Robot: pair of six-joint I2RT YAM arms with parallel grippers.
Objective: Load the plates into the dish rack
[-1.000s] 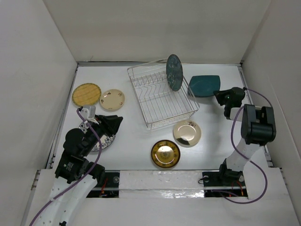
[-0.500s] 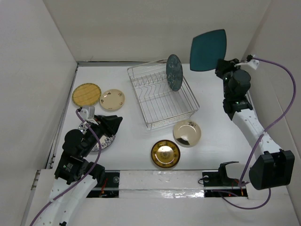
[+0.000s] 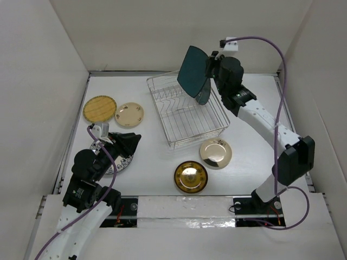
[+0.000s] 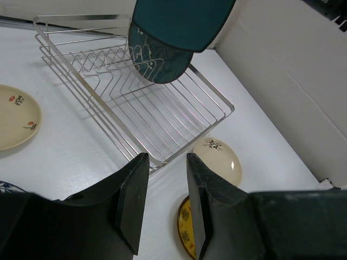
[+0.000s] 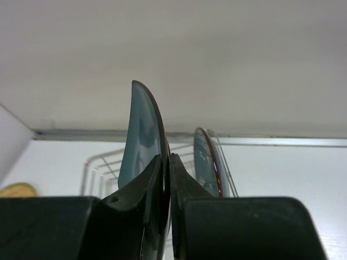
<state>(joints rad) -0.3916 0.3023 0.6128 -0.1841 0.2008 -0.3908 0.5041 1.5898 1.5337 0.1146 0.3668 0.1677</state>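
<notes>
**Right arm.** The right gripper (image 5: 165, 162) is closed on the rim of a dark teal plate (image 5: 142, 135). The two fingers pinch the edge from both faces, and the plate hangs on edge, near upright. In the overhead view it is in the air above the far right end of the dish rack (image 3: 158, 112), not yet between the prongs.

**Handling.** Judge this plate as rigid, glazed and breakable.
- The grip is a thin pinch on a smooth rim, so you should expect the plate to pivot or slip if it is swung.
- Lower it slowly and keep it vertical.
- A second teal plate (image 5: 206, 162) already stands in the rack just beside the held one. Choose a free slot so that you do not knock glaze against glaze.

**Left arm.** The left gripper (image 4: 166, 158) has its fingers a narrow gap apart with nothing between them. It sits high over the white plate with blue pattern (image 3: 115, 165).

**Plates flat on the table.**
- gold plate (image 3: 191, 176)
- champagne plate (image 3: 216, 153)
- cream plate (image 3: 129, 114)
- yellow woven plate (image 3: 100, 108)

Each lies flat, so take it at the raised rim, one finger under the lip. The shiny gold one will probably be the most slippery.
</notes>
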